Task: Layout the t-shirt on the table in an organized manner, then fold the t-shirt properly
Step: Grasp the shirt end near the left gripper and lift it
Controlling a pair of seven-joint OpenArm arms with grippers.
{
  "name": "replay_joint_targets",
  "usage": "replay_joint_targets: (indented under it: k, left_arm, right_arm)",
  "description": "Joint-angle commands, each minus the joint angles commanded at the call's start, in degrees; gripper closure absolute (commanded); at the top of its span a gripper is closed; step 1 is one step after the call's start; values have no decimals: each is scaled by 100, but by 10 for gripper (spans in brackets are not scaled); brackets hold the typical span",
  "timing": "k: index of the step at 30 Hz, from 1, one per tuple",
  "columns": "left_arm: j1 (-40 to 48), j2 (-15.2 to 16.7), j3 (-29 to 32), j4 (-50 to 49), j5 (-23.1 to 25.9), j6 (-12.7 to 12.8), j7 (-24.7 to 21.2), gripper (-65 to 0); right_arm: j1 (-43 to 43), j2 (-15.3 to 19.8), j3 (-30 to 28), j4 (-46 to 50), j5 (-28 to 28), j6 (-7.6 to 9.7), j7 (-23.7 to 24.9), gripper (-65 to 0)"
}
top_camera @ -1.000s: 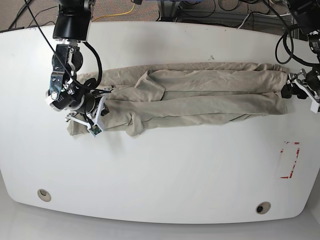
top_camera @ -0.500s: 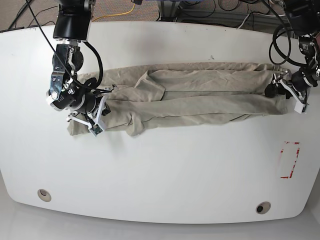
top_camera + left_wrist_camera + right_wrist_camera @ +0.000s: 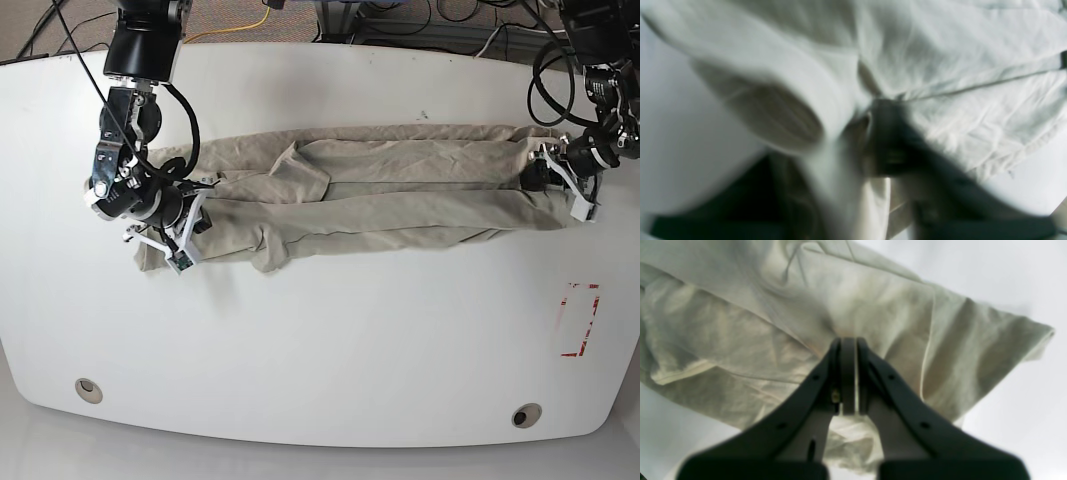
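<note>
The t-shirt (image 3: 380,190) lies as a long, narrow band across the far half of the table (image 3: 330,350), its two long edges turned in toward the middle so that a seam-like line runs along its length; a sleeve flap sits left of centre. This placement suggests a lengthwise fold is done and that the band is now held at the right end only, probably to tension it or to bring one end over the other. The right gripper (image 3: 178,222) is stationed at the left end of the band and the left gripper (image 3: 548,170) at the right end, one arm per end, well apart. In the right wrist view the right gripper (image 3: 848,350) has its jaws brought together with no visible gap, their tips over a smooth stretch of the t-shirt (image 3: 740,323), so it is judged to be pinching no cloth. In the left wrist view the picture is blurred: the t-shirt (image 3: 957,66) fills the frame and cloth drapes over the dark fingers (image 3: 890,140), so the jaw opening cannot be told. The red tape rectangle (image 3: 580,320) lies bare near the right edge.
</note>
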Motion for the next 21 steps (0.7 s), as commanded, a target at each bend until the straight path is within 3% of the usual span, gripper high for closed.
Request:
replay_joint_targets:
  k: [5,10,19,21]
  left_arm:
    - [88,0,-9,9,0,0,-580,-33]
    - [88,-18,-9,9,0,0,-651,-32]
    - [79,-26,-9,18,0,0,-651,-31]
    - [79,-26,-9,26,-9,0,-651,-31]
  right_arm:
    - [-9,0,0,0,-18,0,0,-6]
    - [-9,0,0,0,-35,0,35,-6]
    - [18,44,-9,-738,-44,0,712,-6]
    - [18,53,-35,-1046,-44,0,1073,-6]
